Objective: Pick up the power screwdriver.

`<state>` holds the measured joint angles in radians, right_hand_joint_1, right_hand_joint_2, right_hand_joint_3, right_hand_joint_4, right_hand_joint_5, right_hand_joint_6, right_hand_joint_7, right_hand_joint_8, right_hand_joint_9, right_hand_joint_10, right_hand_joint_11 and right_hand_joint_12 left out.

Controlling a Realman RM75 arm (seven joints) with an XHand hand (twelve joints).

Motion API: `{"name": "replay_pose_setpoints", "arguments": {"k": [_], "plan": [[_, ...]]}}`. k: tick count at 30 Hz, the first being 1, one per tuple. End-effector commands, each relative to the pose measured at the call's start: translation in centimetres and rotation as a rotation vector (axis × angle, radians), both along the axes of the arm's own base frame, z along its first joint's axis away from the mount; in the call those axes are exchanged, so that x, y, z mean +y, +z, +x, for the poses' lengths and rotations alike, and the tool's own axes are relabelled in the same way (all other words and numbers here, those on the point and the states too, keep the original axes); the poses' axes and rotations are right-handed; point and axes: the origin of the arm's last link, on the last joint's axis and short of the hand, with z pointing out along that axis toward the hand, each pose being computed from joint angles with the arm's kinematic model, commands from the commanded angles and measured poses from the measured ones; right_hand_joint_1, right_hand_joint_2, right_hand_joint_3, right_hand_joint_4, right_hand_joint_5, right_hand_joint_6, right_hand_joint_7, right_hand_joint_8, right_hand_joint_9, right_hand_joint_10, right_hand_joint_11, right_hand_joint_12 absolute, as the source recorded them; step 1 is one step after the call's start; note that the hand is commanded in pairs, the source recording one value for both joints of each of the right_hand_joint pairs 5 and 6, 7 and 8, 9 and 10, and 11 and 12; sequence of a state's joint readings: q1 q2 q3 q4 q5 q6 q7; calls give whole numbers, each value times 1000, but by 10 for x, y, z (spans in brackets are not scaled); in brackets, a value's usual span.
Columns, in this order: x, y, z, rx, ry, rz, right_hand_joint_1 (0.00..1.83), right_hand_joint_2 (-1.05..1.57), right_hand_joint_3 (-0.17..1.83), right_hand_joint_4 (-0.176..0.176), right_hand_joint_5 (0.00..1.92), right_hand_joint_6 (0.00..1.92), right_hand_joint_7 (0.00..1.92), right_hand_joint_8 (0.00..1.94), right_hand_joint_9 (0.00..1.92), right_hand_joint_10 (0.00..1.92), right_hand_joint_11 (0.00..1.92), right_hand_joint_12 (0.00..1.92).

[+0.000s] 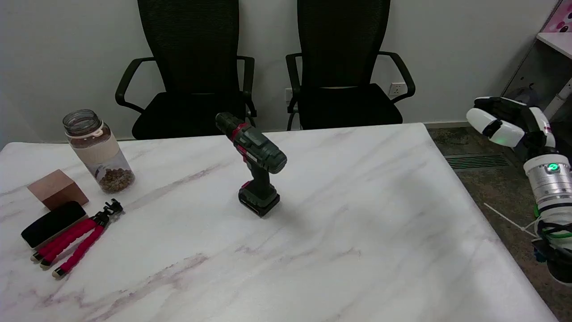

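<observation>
The power screwdriver (255,161), dark green and black with a red ring behind its chuck, stands upright on its battery base near the middle of the white marble table (357,232). Its chuck points up and to the back left. My right hand (509,120) hangs in the air beyond the table's right edge, far to the right of the tool and well apart from it. The fingers reach toward the left, loosely curled, with nothing in them. Below the hand, the silver wrist with a green light (553,167) shows.
At the table's left stand a glass jar (98,152) with brown pellets, a brown block (57,188), a black case (52,223) and a small red-legged tripod (76,241). Two black office chairs (344,67) are behind the table. A shelf (554,53) stands at far right.
</observation>
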<state>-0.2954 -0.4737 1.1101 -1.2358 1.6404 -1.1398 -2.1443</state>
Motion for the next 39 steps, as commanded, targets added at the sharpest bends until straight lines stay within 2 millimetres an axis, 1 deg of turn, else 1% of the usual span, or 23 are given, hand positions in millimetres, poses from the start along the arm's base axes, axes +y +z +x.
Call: {"name": "replay_pose_setpoints", "arguments": {"k": [1,3,8,9,11,13,17,21,22,24,26,28,32,34,37,39], "plan": [[7,-54,-20,9,-8,291,849,266,812,-176,615,615,615,615,591,591,562,562],[3,-68,-27,-11,-35,338,847,278,795,-176,581,581,581,581,603,603,576,576],[-13,-117,-50,-103,-61,442,841,278,797,-176,463,463,463,463,605,605,580,580],[-15,-122,-52,-103,-61,452,840,271,804,-176,450,450,450,450,602,602,577,577],[-19,-140,-64,-126,-59,474,838,253,821,-176,437,437,437,437,596,596,572,572],[-23,-153,-68,-132,-46,494,837,225,841,-176,431,431,431,431,587,587,560,560],[-26,-168,-72,-144,-59,541,837,188,848,-173,421,421,421,421,578,578,547,547],[-26,-182,-74,-166,-63,567,831,217,773,-174,390,390,390,390,579,579,576,576],[-26,-187,-74,-173,-62,577,829,220,769,-171,374,374,374,374,572,572,575,575],[-29,-197,-73,-179,-58,598,829,212,771,-155,307,307,307,307,538,538,558,558],[-33,-207,-72,-181,-56,622,829,196,775,-150,238,238,238,238,500,500,543,543],[-39,-220,-70,-181,-50,653,832,148,756,-142,151,151,151,151,447,447,520,520],[-52,-244,-72,-192,-39,692,843,57,643,-126,1,1,1,1,383,383,481,481],[-61,-258,-74,-203,-21,709,848,32,613,-117,0,0,0,0,365,365,463,463],[-74,-273,-72,-209,6,731,848,25,600,-117,0,0,0,0,355,355,450,450],[-79,-283,-74,-208,5,750,849,23,601,-114,0,0,0,0,348,348,443,443]]}}
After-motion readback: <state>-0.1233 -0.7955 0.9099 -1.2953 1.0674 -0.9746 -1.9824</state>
